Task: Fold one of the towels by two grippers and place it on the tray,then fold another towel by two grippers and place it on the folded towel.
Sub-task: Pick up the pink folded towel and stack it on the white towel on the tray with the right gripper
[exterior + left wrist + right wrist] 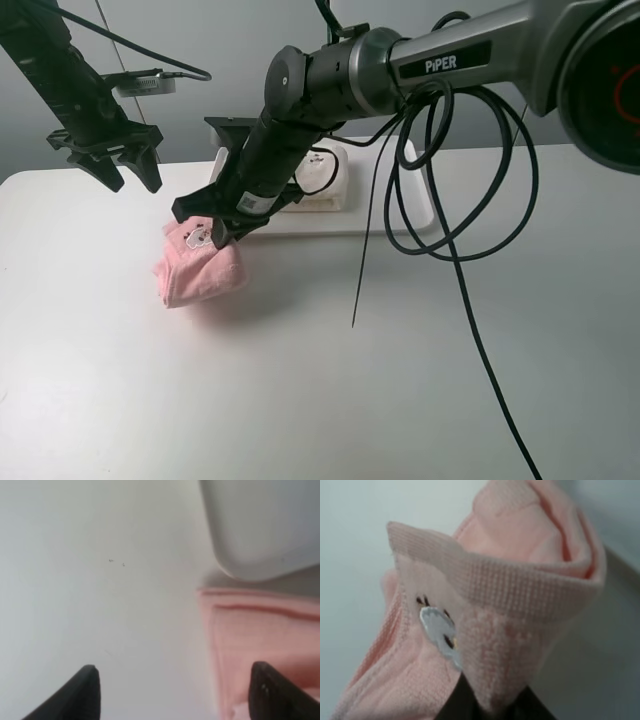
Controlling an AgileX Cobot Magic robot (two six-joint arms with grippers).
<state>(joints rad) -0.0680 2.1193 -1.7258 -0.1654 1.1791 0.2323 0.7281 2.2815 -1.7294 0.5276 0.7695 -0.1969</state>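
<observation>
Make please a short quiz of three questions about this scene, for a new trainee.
1. True or false: the left gripper holds the pink towel.
2. Which gripper is shut on the pink towel? A) left B) right C) neither
3. Fill in: the cream-white towel lies on the ____.

Key:
1. False; its jaws stand open above the table.
2. B, the right gripper.
3. tray.

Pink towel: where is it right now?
In the exterior high view the pink towel hangs folded above the table left of centre, just in front of the tray's left end, pinched by the right gripper.
</observation>
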